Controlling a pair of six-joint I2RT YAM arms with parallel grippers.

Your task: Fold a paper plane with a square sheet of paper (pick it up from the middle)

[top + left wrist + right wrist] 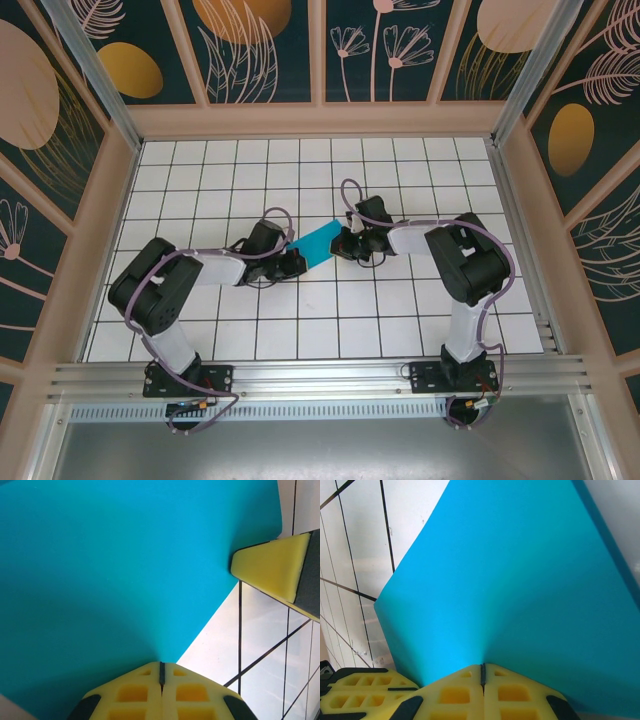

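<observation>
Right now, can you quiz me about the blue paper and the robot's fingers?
1. Pick one: what colour is the square sheet of paper? A red, B teal-blue, C white.
2. True or false: the left fingers are wide open.
3. Fill in: the right fingers are shut on the ____.

Key: 1 B. 2 False, they are shut on the paper's edge. 3 paper.
</observation>
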